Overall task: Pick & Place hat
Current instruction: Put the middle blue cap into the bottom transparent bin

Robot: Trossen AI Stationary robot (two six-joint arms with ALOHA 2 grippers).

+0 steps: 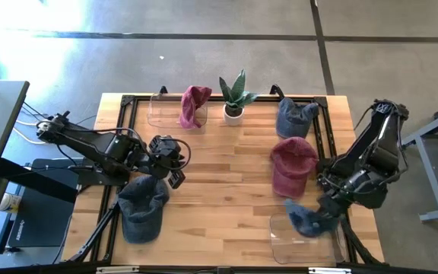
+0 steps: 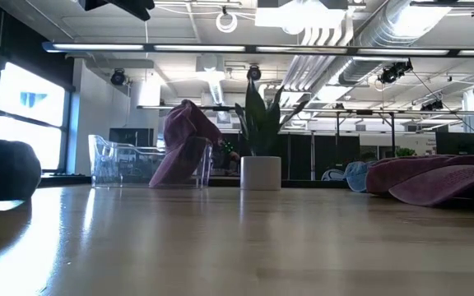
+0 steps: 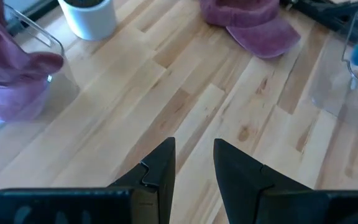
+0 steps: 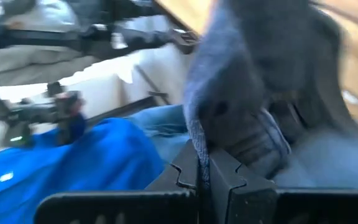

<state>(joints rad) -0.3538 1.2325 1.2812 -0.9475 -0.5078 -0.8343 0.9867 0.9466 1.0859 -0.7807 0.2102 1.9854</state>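
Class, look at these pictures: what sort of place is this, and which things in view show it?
Probably a robotics lab in an industrial hall: exposed ceiling ducts, a concrete floor, and a wooden table with arms mounted on it.

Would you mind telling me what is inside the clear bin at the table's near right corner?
A blue hat hangs above the clear bin, pinched by the right gripper. Bare wood shows through the bin's other end; whatever lies beneath the hat is covered.

Blue hat [image 1: 308, 220], maroon hat [image 1: 293, 165], pale wood table [image 1: 219, 183].
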